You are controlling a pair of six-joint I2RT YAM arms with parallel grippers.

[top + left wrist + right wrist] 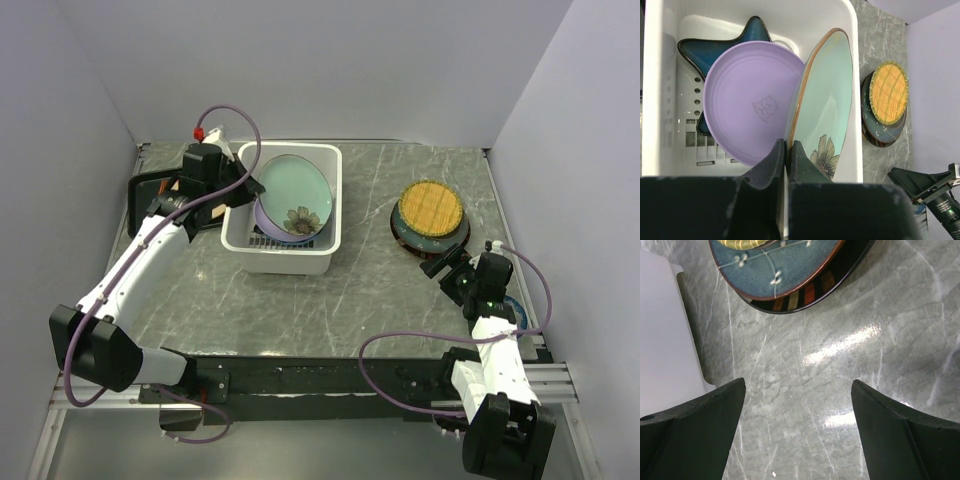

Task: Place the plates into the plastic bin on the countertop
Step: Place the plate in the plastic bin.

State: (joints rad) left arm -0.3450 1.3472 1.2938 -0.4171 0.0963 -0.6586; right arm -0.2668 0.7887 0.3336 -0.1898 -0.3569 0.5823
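Where left claw (787, 150) clamps on rim of pale green plate (825, 95), we see plate tilted on edge inside plastic bin (765, 12), at 11 o'clock on counter (380, 290). Lavender plate (747, 110) beneath it, overlapping blue star plate (715, 47). Right claw (798, 385) spread wide above counter, at 5 o'clock from yellow woven plate (431, 206) atop dark teal plate (780, 260).

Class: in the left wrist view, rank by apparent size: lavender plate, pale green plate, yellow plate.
1. Lavender plate
2. Pale green plate, tilted edgeways, so nearly level with the first
3. Yellow plate, farther off, clearly smallest
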